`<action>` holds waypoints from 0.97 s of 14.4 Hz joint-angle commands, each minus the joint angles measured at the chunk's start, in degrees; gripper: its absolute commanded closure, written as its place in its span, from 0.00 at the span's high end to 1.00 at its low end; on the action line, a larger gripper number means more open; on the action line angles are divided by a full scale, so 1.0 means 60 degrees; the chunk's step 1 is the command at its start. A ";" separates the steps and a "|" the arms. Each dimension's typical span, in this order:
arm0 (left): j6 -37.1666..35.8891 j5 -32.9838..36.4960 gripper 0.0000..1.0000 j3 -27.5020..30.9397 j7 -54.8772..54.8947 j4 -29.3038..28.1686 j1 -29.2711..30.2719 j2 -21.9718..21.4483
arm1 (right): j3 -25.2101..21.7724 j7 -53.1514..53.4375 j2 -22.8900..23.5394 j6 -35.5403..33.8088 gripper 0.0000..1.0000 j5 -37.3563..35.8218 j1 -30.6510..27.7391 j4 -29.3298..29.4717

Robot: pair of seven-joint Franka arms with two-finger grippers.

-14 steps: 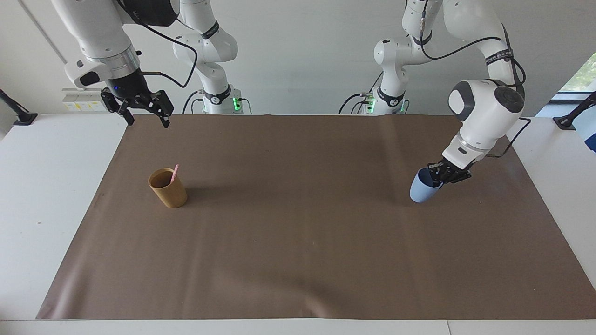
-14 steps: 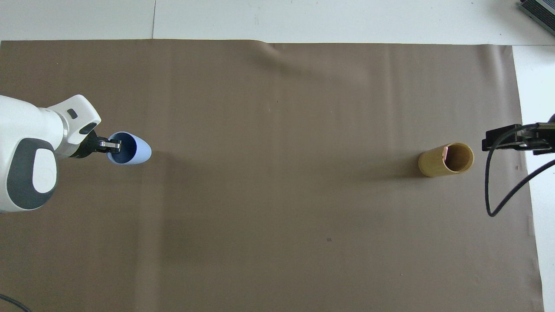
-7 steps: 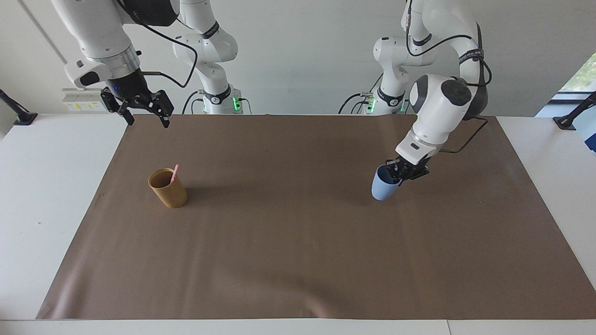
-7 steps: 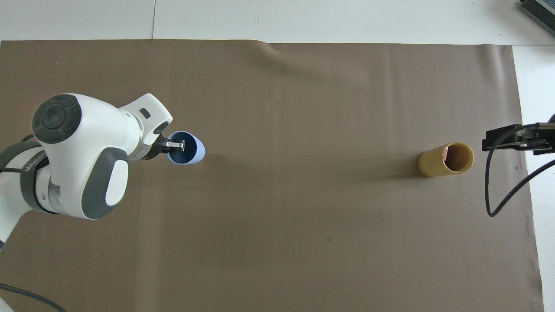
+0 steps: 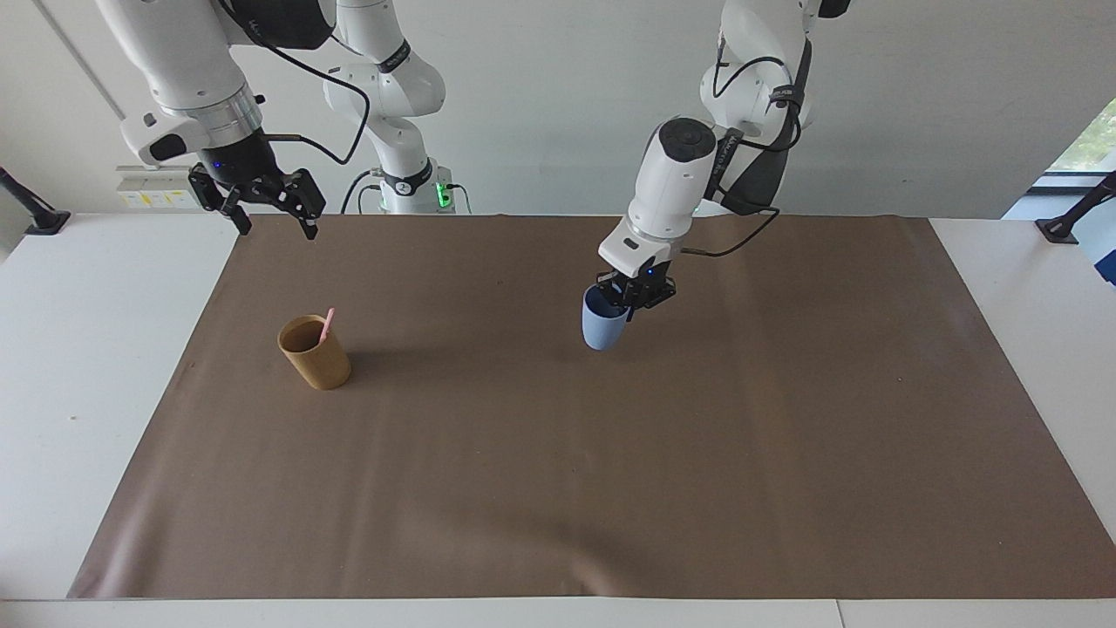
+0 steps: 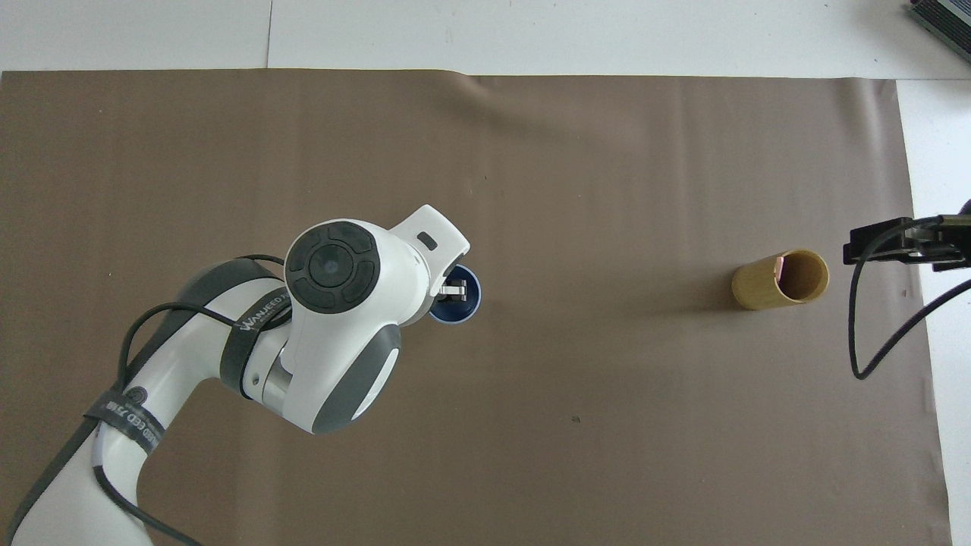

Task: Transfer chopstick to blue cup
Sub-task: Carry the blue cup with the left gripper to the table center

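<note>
My left gripper (image 5: pixel 629 296) is shut on the rim of the blue cup (image 5: pixel 602 330), one finger inside it, and holds it just over the middle of the brown mat. In the overhead view the left gripper (image 6: pixel 454 288) and the blue cup (image 6: pixel 468 300) show partly under the arm's wrist. A pale pink chopstick (image 5: pixel 327 324) stands in the tan cup (image 5: pixel 316 356) toward the right arm's end, its tip (image 6: pixel 780 265) at the rim of the tan cup (image 6: pixel 762 290). My right gripper (image 5: pixel 279 231) waits open, raised over the mat's edge at that end.
The brown mat (image 5: pixel 558 488) covers most of the white table (image 5: pixel 96 366). Bare mat lies between the two cups. A black cable (image 6: pixel 872 334) hangs from the right gripper (image 6: pixel 853 244) near the tan cup.
The left arm has swung the blue cup from its own end of the table to over the mat's middle, toward the tan cup. The right arm has not moved.
</note>
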 commanded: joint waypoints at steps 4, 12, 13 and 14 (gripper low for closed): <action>-0.0154 0.0182 0.00 0.0162 -0.1002 0.0604 -0.0978 0.0855 | 0.0026 -0.0198 0.0008 -0.0052 1.00 0.0177 -0.0085 0.0004; -0.0138 0.0182 0.00 0.0162 -0.1018 0.0708 -0.1154 0.1486 | 0.0026 -0.0198 0.0008 -0.0052 1.00 0.0177 -0.0085 0.0004; -0.0138 0.0182 0.00 0.0162 -0.0960 0.0693 -0.1154 0.1486 | 0.0026 -0.0198 0.0008 -0.0052 1.00 0.0177 -0.0085 0.0004; -0.0153 0.0182 0.00 0.0148 -0.0901 0.0693 -0.1140 0.1486 | 0.0026 -0.0198 -0.0006 -0.0052 1.00 0.0177 -0.0085 0.0004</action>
